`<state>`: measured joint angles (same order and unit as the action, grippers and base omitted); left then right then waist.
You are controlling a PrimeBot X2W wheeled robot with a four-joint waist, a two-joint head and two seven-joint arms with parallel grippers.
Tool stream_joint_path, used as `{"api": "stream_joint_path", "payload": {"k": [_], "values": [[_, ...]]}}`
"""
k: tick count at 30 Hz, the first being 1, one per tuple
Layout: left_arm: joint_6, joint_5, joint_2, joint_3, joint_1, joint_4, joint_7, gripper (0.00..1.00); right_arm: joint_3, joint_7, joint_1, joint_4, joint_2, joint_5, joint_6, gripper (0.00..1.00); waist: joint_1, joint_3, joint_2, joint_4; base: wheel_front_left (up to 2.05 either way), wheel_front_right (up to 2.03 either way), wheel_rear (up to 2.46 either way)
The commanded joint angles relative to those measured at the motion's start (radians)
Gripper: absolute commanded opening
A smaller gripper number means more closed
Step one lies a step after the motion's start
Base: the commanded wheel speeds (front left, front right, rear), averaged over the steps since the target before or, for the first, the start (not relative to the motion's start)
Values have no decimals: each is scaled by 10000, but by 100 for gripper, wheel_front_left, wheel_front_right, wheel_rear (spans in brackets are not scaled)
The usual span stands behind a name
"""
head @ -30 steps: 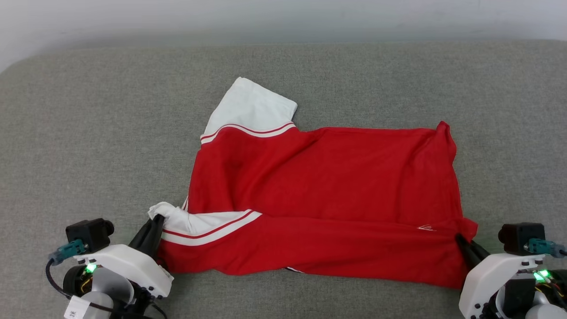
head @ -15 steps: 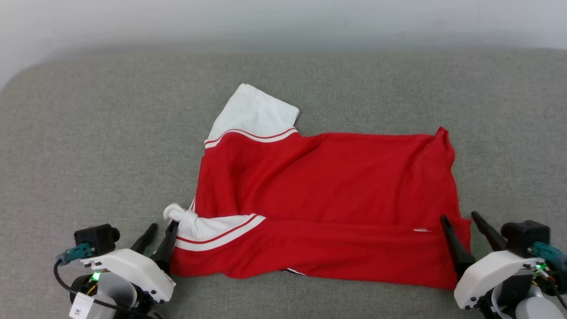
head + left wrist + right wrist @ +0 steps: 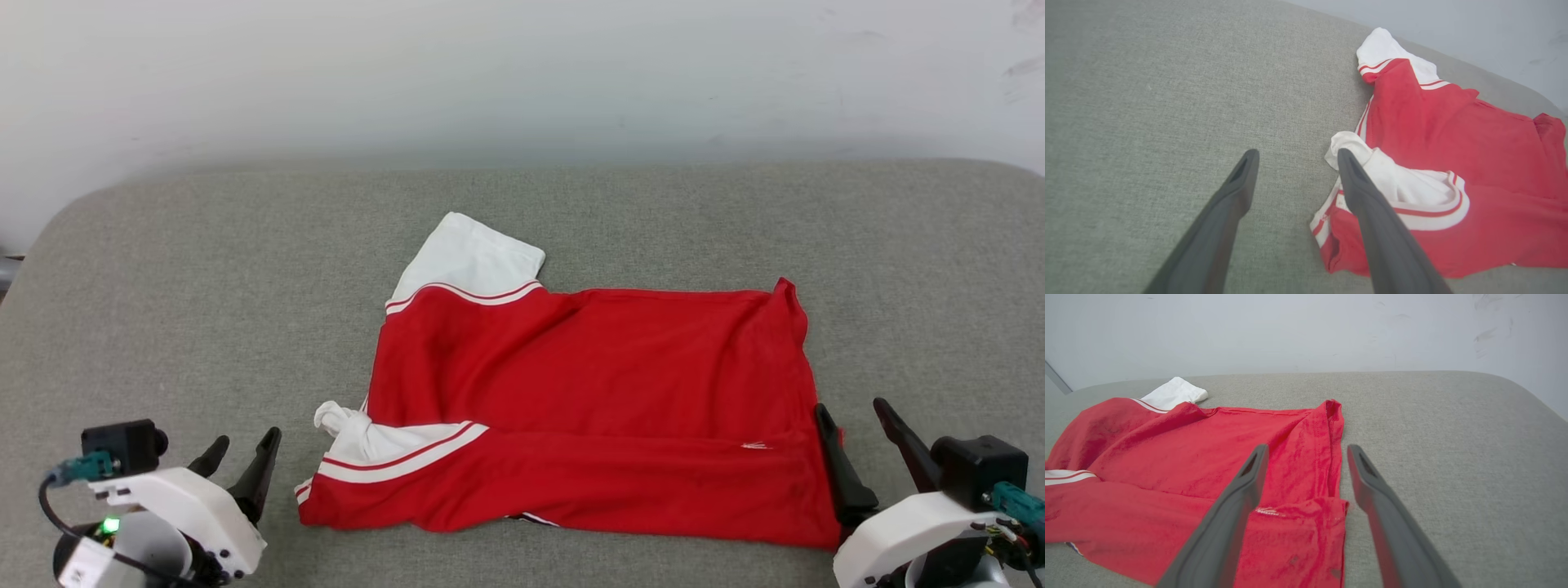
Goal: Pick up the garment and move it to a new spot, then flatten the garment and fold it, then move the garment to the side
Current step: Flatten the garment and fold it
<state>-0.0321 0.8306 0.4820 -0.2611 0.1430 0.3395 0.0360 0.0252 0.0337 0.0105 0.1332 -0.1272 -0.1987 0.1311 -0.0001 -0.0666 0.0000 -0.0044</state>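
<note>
Item: garment (image 3: 596, 408), probably soft, light, limp; take by near corners. Left hand (image 3: 246, 439), right hand (image 3: 851, 406): spread apart, empty.

Garment (image 3: 588, 392) on probable cushion (image 3: 204, 286) between left hand (image 3: 246, 438) and right hand (image 3: 849, 406)

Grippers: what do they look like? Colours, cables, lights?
Left gripper and right gripper match: two long dark tapered fingers, white shell, black camera block, teal plug. Left also has a black cable, green light, white label.
</note>
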Motion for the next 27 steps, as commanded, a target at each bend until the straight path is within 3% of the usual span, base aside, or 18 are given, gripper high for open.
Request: {"api": "stream_joint_path", "payload": {"k": [1,7,13,20,25,26,27], "values": [[75,155,259,-19,-127,-390,527,100,26,-65,-168,-206,92,83,-8,100,1,15,0,-23,0,0,0],[430,925,1105,-289,-400,-1796,3257,100,4,-292,-261,-590,282,147,-8,100,1,-176,0,-160,0,0,0],[977,1309,1471,-455,-444,-2482,4787,100,-60,-393,-77,-703,368,114,-8,100,1,-554,0,-347,0,0,0],[1309,1626,1273,-632,13,-2000,5612,100,-222,-428,204,-626,468,-33,-8,100,1,-1168,0,-630,0,0,0],[940,1558,861,-1288,179,-1250,5967,100,-220,-415,333,-424,483,-170,-8,100,1,-1321,0,-785,0,0,0],[855,1593,749,-1493,158,-1135,6156,55,-191,-426,331,-375,486,-187,-10,100,1,-1325,0,-800,0,0,0],[727,1617,653,-1653,121,-1047,6274,29,-153,-451,320,-342,494,-229,-8,100,1,-1317,0,-813,0,0,0]]}}
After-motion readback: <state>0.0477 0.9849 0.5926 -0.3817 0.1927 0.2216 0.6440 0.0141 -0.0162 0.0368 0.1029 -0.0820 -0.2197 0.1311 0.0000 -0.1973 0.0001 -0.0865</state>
